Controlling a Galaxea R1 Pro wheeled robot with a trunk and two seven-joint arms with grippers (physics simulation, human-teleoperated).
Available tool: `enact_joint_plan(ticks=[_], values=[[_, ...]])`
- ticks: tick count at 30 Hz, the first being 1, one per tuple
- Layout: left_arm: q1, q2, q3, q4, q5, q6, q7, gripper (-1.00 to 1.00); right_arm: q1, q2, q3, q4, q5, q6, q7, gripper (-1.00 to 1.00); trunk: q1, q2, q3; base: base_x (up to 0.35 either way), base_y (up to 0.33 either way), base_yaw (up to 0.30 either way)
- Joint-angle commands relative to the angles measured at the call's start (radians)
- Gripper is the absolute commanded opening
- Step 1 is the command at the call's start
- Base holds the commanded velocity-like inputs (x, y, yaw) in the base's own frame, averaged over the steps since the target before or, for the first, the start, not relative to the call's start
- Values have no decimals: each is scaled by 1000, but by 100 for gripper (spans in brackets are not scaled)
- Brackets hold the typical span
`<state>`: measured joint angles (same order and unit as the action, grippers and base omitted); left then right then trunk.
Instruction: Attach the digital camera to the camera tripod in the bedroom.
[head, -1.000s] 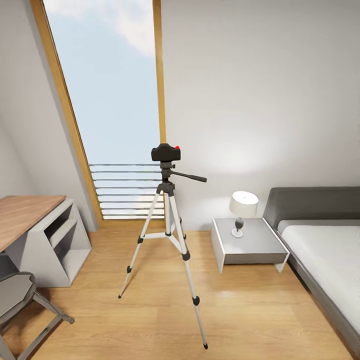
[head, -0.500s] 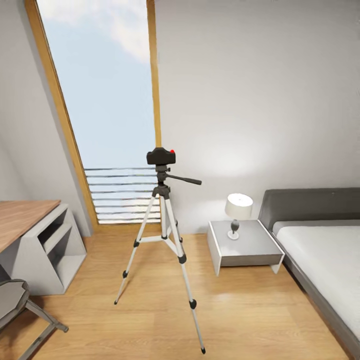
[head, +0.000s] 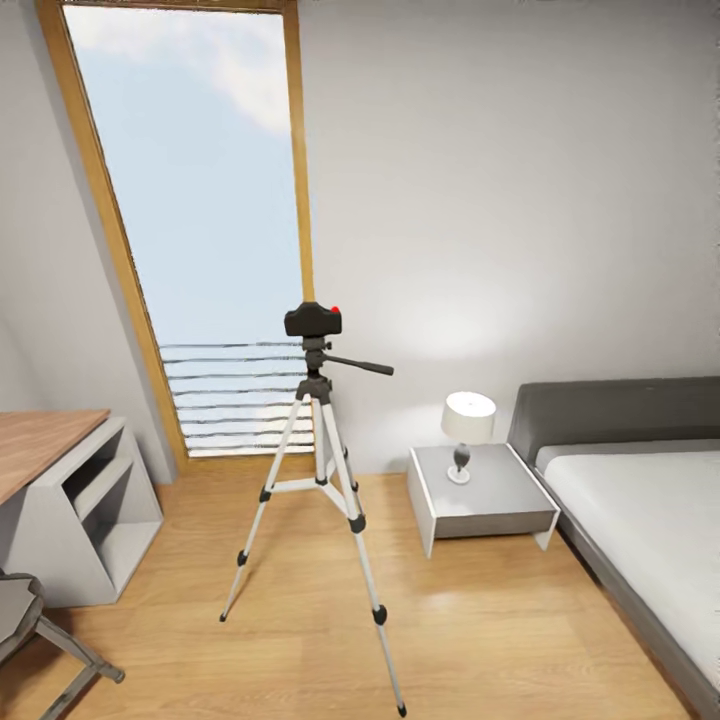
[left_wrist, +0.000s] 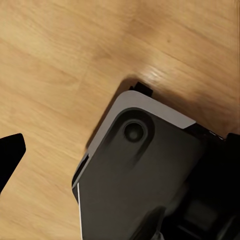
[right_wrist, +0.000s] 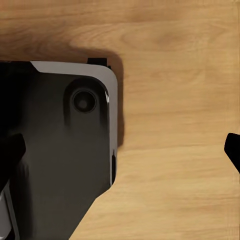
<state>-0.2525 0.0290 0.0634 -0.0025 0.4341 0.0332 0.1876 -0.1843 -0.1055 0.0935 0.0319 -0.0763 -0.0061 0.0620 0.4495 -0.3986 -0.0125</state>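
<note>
Head view: the camera (head: 313, 319) sits on the tripod (head: 318, 478) head at frame centre, before the window (head: 190, 230); bed (head: 640, 500) at lower right. We judge attachment complete; next we need only confirm the seating.

Left wrist view: floor (left_wrist: 55, 65) and our base (left_wrist: 145, 175); one dark fingertip (left_wrist: 10, 155) at the edge, gripper state indeterminate.

Right wrist view: likewise indeterminate.

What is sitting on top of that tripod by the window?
A small black digital camera with a red button sits on the camera tripod head. Where the two join is covered by the camera's body, so the fastening cannot be seen.
</note>
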Motion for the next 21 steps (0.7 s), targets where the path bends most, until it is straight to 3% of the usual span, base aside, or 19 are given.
enact_joint_plan(ticks=[1, 21], values=[[-1, 0, 6, 0, -4, 3, 3, 100, -1, 0, 8, 2, -8, -2, 4, 100, 1, -1, 0, 0, 0, -78], [-1, 0, 6, -1, -1, 4, 3, 100, -1, -1, 11, 2, -7, -6, 4, 100, 1, -1, 28, 0, 0, -74]])
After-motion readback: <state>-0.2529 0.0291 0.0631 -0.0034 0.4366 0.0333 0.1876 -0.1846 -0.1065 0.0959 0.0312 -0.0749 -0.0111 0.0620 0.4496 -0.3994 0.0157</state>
